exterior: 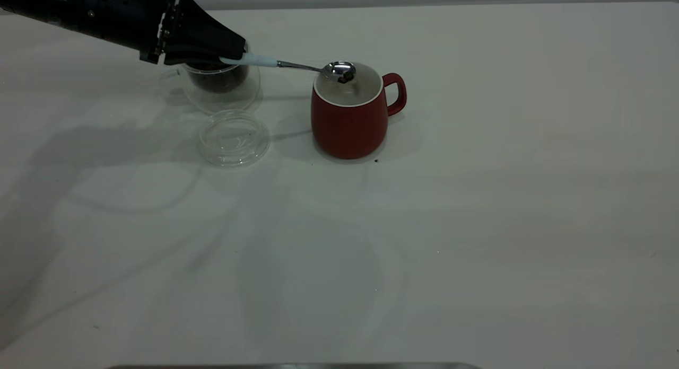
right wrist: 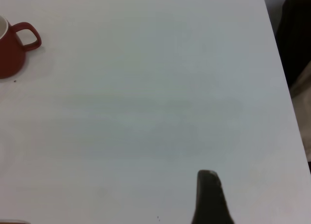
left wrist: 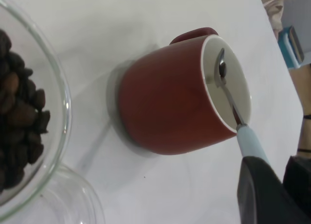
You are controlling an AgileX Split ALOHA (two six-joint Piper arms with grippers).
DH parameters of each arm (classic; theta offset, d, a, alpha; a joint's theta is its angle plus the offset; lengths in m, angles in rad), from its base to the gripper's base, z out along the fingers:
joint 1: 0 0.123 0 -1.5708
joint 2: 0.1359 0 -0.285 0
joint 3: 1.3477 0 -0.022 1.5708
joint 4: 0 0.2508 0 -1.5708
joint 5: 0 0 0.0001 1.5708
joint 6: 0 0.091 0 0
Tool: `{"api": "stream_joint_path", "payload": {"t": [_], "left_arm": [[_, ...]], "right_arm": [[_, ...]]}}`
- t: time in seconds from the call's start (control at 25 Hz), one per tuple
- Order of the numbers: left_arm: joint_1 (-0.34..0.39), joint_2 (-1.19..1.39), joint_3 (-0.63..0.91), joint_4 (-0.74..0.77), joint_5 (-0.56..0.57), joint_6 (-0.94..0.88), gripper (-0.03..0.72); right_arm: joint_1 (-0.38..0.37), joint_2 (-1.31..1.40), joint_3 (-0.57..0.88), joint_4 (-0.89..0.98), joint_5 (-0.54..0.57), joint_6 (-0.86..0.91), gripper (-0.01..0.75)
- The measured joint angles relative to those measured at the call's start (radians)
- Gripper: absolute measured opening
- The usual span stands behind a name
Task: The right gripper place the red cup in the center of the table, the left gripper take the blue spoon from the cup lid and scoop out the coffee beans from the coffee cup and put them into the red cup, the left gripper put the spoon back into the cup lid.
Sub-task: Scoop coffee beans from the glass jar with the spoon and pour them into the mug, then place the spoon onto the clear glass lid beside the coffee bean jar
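The left tool (exterior: 233, 55) reaches in from the far left corner of the white surface (exterior: 477, 226), its jaws clamped on the pale blue handle of the blue spoon (exterior: 297, 65). The tool hangs directly over the coffee cup (exterior: 223, 82), a clear double-walled glass cup that stands near the far edge, left of the middle. Inside it lies a heap of dark coffee beans (left wrist: 17, 122), seen close in the left wrist view through the open top.

The spoon runs from the tool's tips toward the red cup (exterior: 348, 122), roughly level, with its shiny metal bowl over the mug's white mouth, near the rim on the side away from the handle. A small dark clump of beans sits in the spoon's bowl. In the left wrist view the spoon's neck crosses the rim of the mug and its bowl is over the white inside.

The red cup stands upright on the surface, near the middle of its width and toward the far edge, its loop handle pointing to the right edge. A tiny dark speck lies on the surface just by its base.

The cup lid (exterior: 234, 138), a clear glass disc, lies flat on the surface just in front of the coffee cup and to the left of the mug, apart from both.

Of the right tool (right wrist: 210, 197) only one dark finger shows in its own wrist view, above bare surface well apart from the mug; it is open.
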Motion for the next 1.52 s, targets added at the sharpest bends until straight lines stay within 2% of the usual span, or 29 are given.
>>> {"api": "stream_joint_path", "payload": {"t": [0.32,0.56,0.68,0.92,1.08,1.24,1.4,1.52], "left_arm": [[0.000,0.000,0.000,-0.001,-0.002,0.109,0.122],[0.000,0.000,0.000,-0.001,0.001,0.109,0.122],[0.014,0.000,0.000,-0.001,0.033,0.054,0.122],[0.119,-0.063,0.000,0.007,0.161,-0.067,0.122],[0.224,-0.128,0.000,0.040,0.181,-0.159,0.122],[0.310,-0.139,0.000,0.154,0.184,-0.281,0.122],[0.349,-0.138,0.010,0.319,0.184,-0.325,0.122],[0.346,-0.108,0.036,0.343,0.180,-0.331,0.122]], "right_arm": [[0.000,0.000,0.000,0.000,0.000,0.000,0.532],[0.000,0.000,0.000,0.000,0.000,0.000,0.532],[0.000,0.000,0.000,0.000,0.000,0.000,0.532],[0.000,0.000,0.000,0.000,0.000,0.000,0.532],[0.000,0.000,0.000,0.001,0.000,0.000,0.532],[0.000,0.000,0.000,0.001,0.000,0.000,0.532],[0.000,0.000,0.000,0.001,0.000,0.000,0.532],[0.000,0.000,0.000,0.001,0.000,0.000,0.532]]}}
